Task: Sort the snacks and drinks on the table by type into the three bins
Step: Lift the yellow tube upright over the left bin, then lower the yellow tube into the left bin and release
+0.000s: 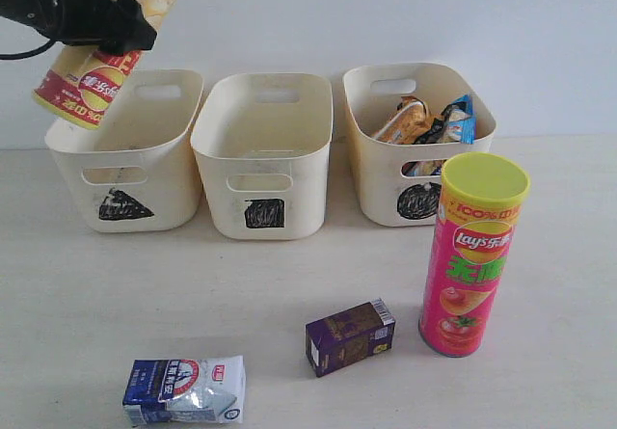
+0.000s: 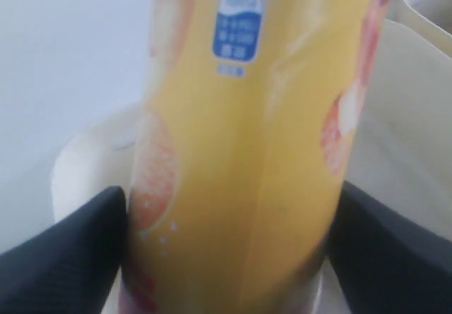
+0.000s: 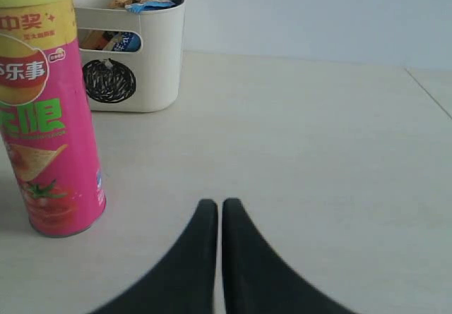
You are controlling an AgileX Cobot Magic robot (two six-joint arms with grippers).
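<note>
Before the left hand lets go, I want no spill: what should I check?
1. Grip: left hand clamps the yellow tube on both sides: ok.
2. Position: tube's lower end over the triangle bin: ok.
3. Tube upright: not ok, tilted.
4. Room in that bin: ok, nothing seen inside.
5. Clearance: right hand shut, low by the pink tube: ok.

Three bins [image 1: 77, 193] [image 1: 260, 174] [image 1: 386, 193]; two chip tubes [image 1: 92, 82] [image 1: 472, 255]; two bags [image 1: 403, 120] [image 1: 458, 120]; two cartons
</note>
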